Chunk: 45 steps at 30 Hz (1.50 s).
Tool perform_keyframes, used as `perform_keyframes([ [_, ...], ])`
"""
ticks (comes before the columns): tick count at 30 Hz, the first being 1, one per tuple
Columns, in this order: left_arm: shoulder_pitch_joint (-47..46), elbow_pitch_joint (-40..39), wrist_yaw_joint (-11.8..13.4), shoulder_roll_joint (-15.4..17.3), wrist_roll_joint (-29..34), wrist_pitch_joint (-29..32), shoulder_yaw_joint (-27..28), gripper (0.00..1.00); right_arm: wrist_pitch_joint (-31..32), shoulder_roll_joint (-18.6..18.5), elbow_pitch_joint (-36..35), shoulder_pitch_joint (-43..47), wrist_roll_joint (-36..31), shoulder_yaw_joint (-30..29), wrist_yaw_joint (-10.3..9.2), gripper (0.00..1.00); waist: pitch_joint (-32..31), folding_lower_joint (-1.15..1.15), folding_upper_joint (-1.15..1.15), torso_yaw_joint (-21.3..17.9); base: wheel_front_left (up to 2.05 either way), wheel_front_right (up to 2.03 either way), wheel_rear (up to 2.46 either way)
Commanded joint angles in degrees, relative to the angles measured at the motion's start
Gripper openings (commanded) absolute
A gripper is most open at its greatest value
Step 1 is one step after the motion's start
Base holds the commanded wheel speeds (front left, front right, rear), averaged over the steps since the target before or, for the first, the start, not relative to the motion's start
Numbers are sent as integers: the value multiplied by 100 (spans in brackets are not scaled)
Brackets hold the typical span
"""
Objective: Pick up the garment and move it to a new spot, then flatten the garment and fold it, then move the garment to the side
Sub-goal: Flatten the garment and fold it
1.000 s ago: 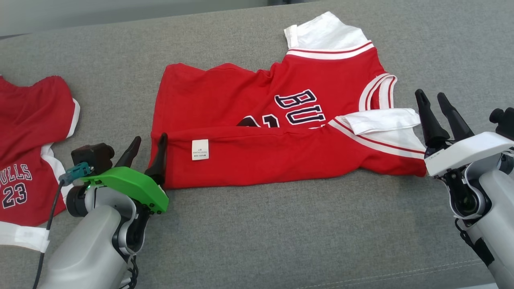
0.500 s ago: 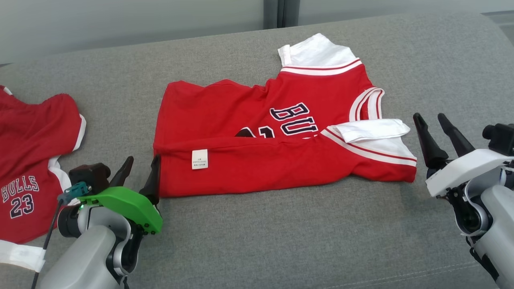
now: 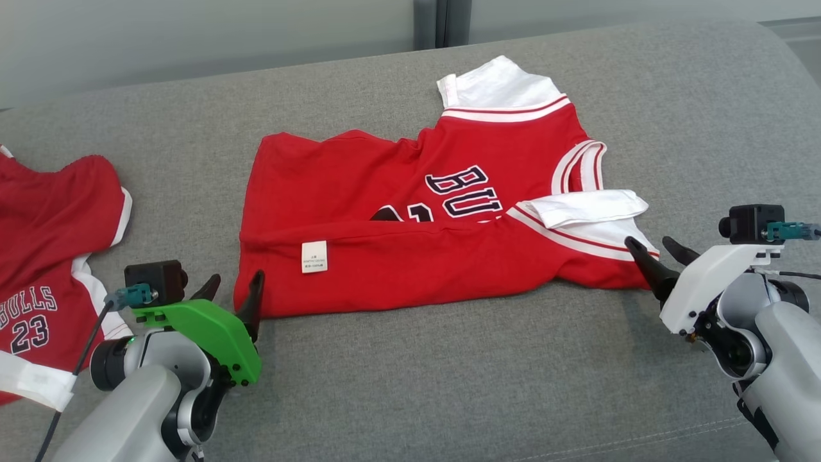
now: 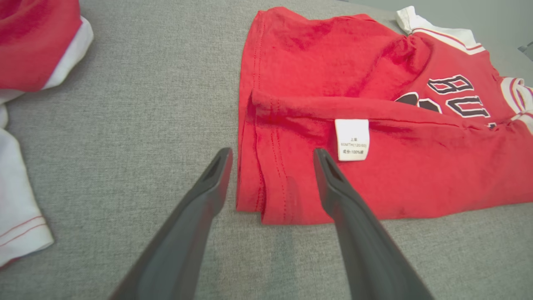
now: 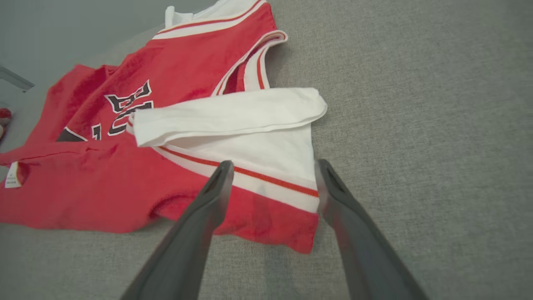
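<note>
Left pincer (image 3: 236, 276) and right pincer (image 3: 648, 242) both gape wide, straddling the near corners of the red garment (image 3: 410, 244), which lies half-folded on the grey surface (image 3: 417, 385). Folding seems underway; next, I'd say, pinch both corners and carry them farward.

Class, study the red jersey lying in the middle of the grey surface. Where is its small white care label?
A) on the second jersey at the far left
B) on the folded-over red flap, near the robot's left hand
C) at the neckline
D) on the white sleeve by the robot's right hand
B: the care label sits on the red jersey's folded-over front flap, just beyond the open left hand.
</note>
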Motion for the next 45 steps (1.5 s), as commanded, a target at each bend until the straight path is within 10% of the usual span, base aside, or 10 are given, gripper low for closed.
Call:
perform_keyframes([
  [1, 40, -86, 69, 71, -34, 40, -4, 100, 121, 46, 50, 60, -101, -112, 0, 100, 44, 0, 0, 13, 0, 0, 0],
  [36, -203, 276, -73, -18, -164, 681, -287, 100, 1879, 947, -498, 556, -816, -1447, 0, 90, 589, 0, 0, 14, 0, 0, 0],
  [38, -220, 324, -124, -38, -169, 676, -298, 45, 1908, 944, -545, 579, -808, -1448, 0, 0, 593, 0, 0, 20, 0, 0, 0],
  [40, -230, 365, -161, -58, -165, 652, -311, 0, 1912, 945, -598, 612, -777, -1428, 1, 0, 575, 0, 0, 27, 0, 0, 0],
  [45, -223, 406, -228, -47, -147, 590, -329, 0, 1873, 893, -682, 654, -740, -1459, 0, 0, 513, 0, 0, 44, 0, 0, 0],
])
